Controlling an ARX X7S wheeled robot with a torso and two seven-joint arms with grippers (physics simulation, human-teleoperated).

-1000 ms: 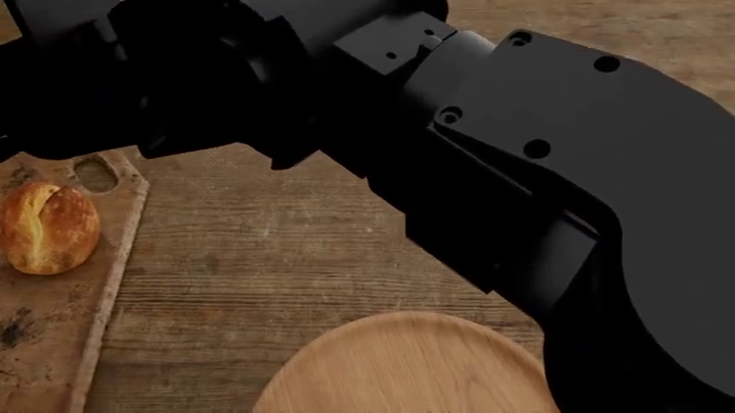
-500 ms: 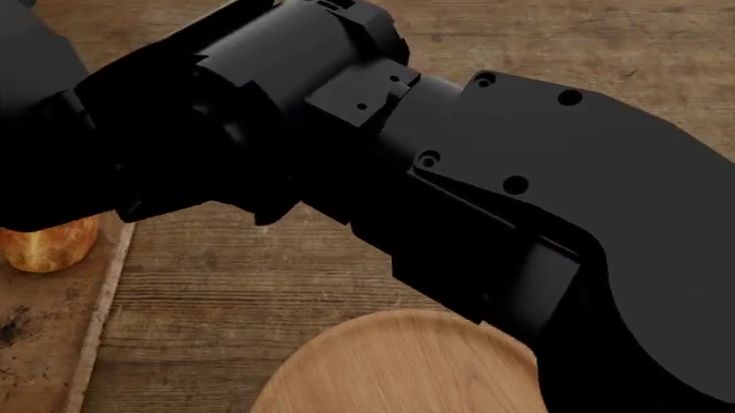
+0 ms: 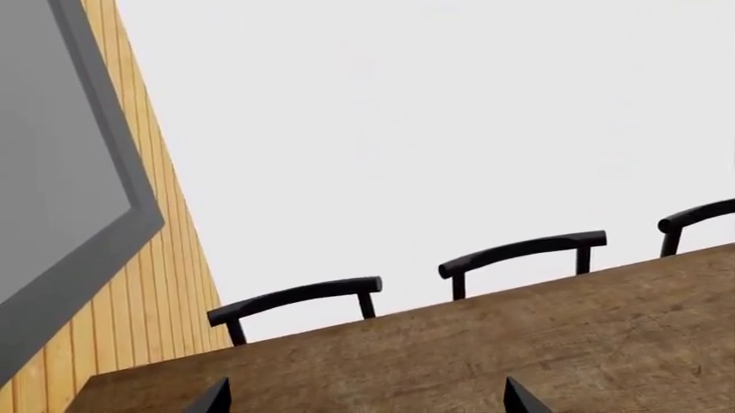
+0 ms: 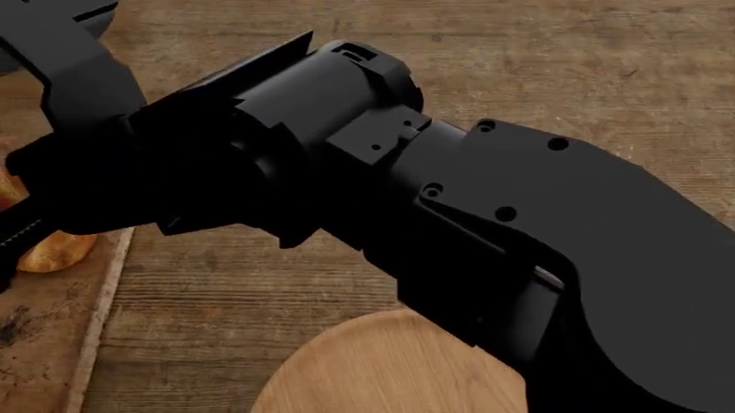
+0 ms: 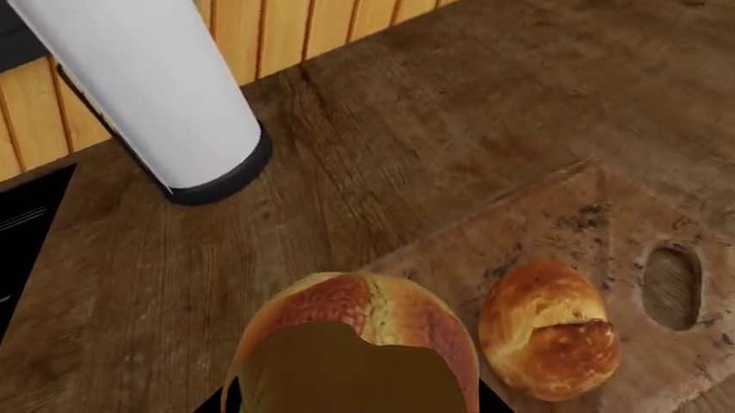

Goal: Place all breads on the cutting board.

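In the right wrist view my right gripper (image 5: pixel 356 404) is shut on a reddish-brown bread (image 5: pixel 350 331), which hangs above the near edge of the cutting board (image 5: pixel 597 224). A golden-brown bread (image 5: pixel 549 340) with a cracked top lies on the board, close beside the held one and next to the board's oval hole (image 5: pixel 672 286). In the head view my right arm (image 4: pixel 460 224) covers the upper part of that bread (image 4: pixel 52 249) and the board's hole. My left gripper (image 3: pixel 365 404) is open over bare table with nothing between its tips.
A white cylinder with a black base (image 5: pixel 155 95) stands on the table beyond the board. A round light wooden plate (image 4: pixel 379 370) lies near the table's front edge. Black chairs (image 3: pixel 299 297) line the table's far side.
My right arm has moved down the head view. It now hides most of the golden bread and the board's hole, which showed a second ago.
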